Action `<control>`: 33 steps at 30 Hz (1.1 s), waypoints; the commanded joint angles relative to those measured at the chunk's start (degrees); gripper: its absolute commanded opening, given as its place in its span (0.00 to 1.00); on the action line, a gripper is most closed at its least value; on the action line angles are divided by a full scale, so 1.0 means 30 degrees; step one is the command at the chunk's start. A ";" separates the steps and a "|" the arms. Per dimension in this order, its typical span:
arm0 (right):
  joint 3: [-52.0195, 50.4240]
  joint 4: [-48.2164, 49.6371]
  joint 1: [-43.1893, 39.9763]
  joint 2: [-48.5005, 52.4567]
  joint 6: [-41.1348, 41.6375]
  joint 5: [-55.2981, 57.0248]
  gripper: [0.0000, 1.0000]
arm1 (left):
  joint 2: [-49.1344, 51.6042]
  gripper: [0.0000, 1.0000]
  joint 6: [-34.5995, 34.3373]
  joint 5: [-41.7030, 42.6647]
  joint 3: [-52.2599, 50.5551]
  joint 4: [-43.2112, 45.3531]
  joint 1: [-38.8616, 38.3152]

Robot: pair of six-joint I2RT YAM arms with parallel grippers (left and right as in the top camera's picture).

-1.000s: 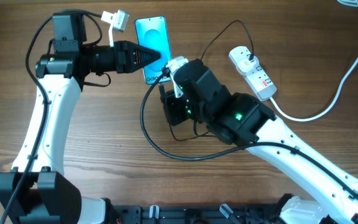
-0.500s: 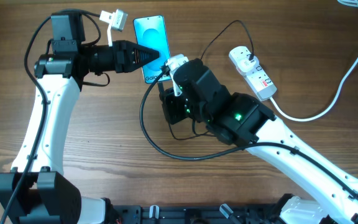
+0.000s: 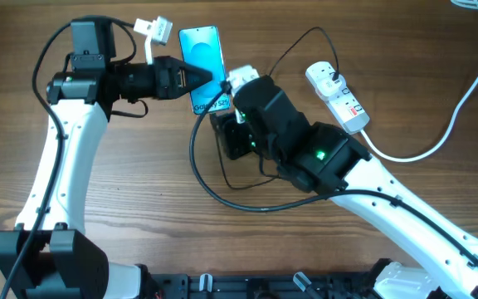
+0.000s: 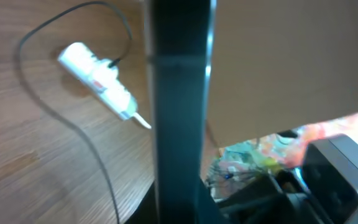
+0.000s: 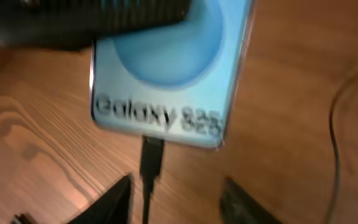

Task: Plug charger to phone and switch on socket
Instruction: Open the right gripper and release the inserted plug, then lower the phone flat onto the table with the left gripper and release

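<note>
- The phone (image 3: 200,50) was held screen up above the desk by the left pincer, a little left of the middle, with its "Galaxy" end toward the near edge.
- The charger (image 5: 150,157) had its black tip against the middle of that end, apparently seated in the port. Its thin cable looped toward the near edge and passed under the right arm.
- The right pincer (image 5: 180,191) stood released, fingers spread either side of the tip and touching neither tip nor phone.
- The left pincer (image 3: 211,80) was clenched and lay across the screen. It pinched the phone.
- The socket (image 3: 338,98) lay nearer the far right corner, well apart from the phone, with a black plug in it. Its thick white cord (image 3: 438,141) trailed toward that corner.
</note>
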 commanded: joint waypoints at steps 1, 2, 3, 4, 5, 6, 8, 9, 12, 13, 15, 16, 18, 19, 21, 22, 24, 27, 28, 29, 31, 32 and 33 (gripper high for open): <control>0.0408 -0.1945 -0.0073 -0.0386 0.0401 0.1064 0.69 | 0.0073 0.04 0.0444 -0.5807 0.0015 -0.1559 -0.0073; 0.0408 -0.2470 -0.0095 -0.0386 0.0925 0.1829 0.86 | 0.0342 0.04 0.0699 -0.6790 0.0015 -0.2186 -0.0073; 0.0408 -0.2980 -0.0124 -0.0379 0.1807 0.2739 0.91 | 0.0590 0.04 0.1311 -0.6841 0.0015 -0.2594 -0.0109; 0.0408 -0.3657 -0.0277 -0.0364 0.2943 0.3730 0.97 | 0.1173 0.04 0.1989 -0.6863 0.0015 -0.3198 -0.0299; 0.0408 -0.4124 -0.0532 -0.0342 0.3555 0.4036 0.99 | 0.1916 0.04 0.2004 -0.6863 0.0015 -0.3490 -0.0561; 0.0408 -0.4393 -0.0794 -0.0204 0.4167 0.4029 0.99 | 0.2739 0.04 0.2004 -0.6870 0.0015 -0.3534 -0.0889; 0.0386 -0.4896 -0.1370 -0.0022 0.4503 0.3869 0.99 | 0.4138 0.04 0.2127 -0.7147 0.0015 -0.3373 -0.1515; 0.0379 -0.5217 -0.1457 0.0073 0.4495 0.3891 1.00 | 0.4765 0.04 0.2543 -0.7300 0.0015 -0.3293 -0.1843; 0.0277 -0.5770 -0.1566 0.0299 0.4437 0.3701 0.99 | 0.6470 0.04 0.2557 -0.8357 0.0015 -0.2754 -0.2856; 0.0044 -0.5501 -0.1574 0.0328 0.4430 0.3300 1.00 | 0.6819 0.04 0.2550 -0.8349 0.0015 -0.2586 -0.3045; -0.0546 -0.5158 -0.1574 0.0401 0.4379 0.3155 0.99 | 0.7628 0.04 0.2339 -0.8342 0.0015 -0.1938 -0.3577; -0.0634 -0.5166 -0.1574 0.0495 0.4379 0.3147 0.99 | 0.7876 0.04 0.2346 -0.8357 0.0015 -0.1625 -0.3759; -0.0634 -0.5144 -0.1574 0.0597 0.4357 0.2936 1.00 | 0.8298 0.04 0.2339 -0.8779 0.0015 -0.0860 -0.4051; -0.0634 -0.5151 -0.1574 0.0641 0.4364 0.2929 0.99 | 0.8510 0.04 0.2339 -0.9063 0.0015 -0.0627 -0.4138; -0.0634 -0.5173 -0.1574 0.0707 0.4364 0.2929 1.00 | 0.9165 0.05 0.2324 -0.9107 0.0015 -0.0342 -0.4189; -0.0634 -0.5158 -0.1574 0.0707 0.4357 0.2929 1.00 | 0.9420 0.05 0.2317 -0.9092 0.0015 -0.0328 -0.4204; -0.0634 -0.5151 -0.1574 0.0809 0.4364 0.2929 0.99 | 0.9996 0.05 0.2259 -0.9100 0.0015 -0.0313 -0.4204; -0.0634 -0.5151 -0.1574 0.0838 0.4320 0.2878 1.00 | 1.0273 0.05 0.2266 -0.9122 0.0015 -0.0255 -0.4204; -0.0634 -0.5151 -0.1574 0.0838 0.4313 0.2871 1.00 | 1.0273 0.08 0.2266 -0.9136 0.0015 -0.0197 -0.4197; -0.0634 -0.5151 -0.1574 0.0838 0.4306 0.2878 0.99 | 1.0273 0.09 0.2273 -0.9136 0.0015 -0.0109 -0.4197; -0.0634 -0.5166 -0.1574 0.0838 0.4299 0.2878 1.00 | 1.0309 0.09 0.2266 -0.9260 0.0015 -0.0044 -0.4204; -0.0634 -0.5166 -0.1574 0.0838 0.4306 0.2878 0.99 | 1.0331 0.10 0.2266 -0.9719 0.0015 -0.0102 -0.4204; -0.0634 -0.5166 -0.1574 0.0838 0.4299 0.2878 1.00 | 1.0338 0.12 0.2266 -0.9974 0.0000 -0.0146 -0.4204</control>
